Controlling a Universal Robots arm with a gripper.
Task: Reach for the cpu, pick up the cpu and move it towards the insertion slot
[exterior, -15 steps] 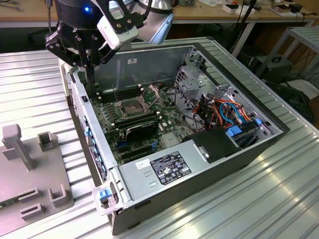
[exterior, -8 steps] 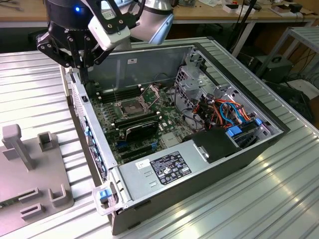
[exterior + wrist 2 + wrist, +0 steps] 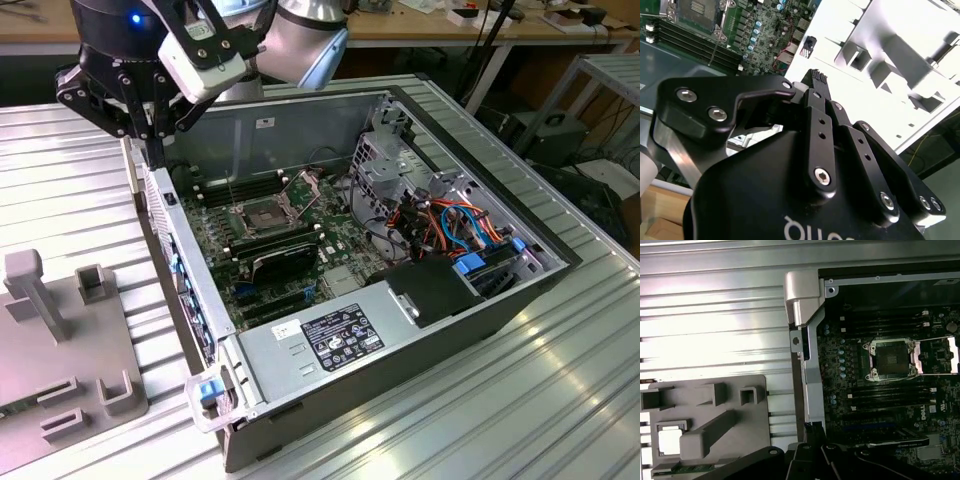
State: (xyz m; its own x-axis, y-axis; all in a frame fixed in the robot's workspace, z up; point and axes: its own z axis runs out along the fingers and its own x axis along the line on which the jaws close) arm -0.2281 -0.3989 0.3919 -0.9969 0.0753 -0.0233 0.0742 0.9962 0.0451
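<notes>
The cpu point(image 3: 669, 441) is a pale square chip lying in a square holder on the grey fixture plate point(image 3: 752, 420), outside the computer case. The insertion slot point(image 3: 262, 214) is the metal-framed socket with a dark centre on the motherboard, also seen in both wrist views point(image 3: 892, 360) point(image 3: 697, 10). My black gripper point(image 3: 153, 138) hangs above the case's rear corner on the exterior view's left. It sits between the fixture plate and the socket, well above both. In the second wrist view its fingertips point(image 3: 818, 76) meet with nothing between them.
The open computer case point(image 3: 420, 345) lies on a ribbed metal table point(image 3: 520, 420). Inside are a grey power supply point(image 3: 340, 335), a dark card point(image 3: 285, 262), a drive cage point(image 3: 395, 170) and coloured cables point(image 3: 455, 222). The fixture plate point(image 3: 60, 350) carries upright posts and holders.
</notes>
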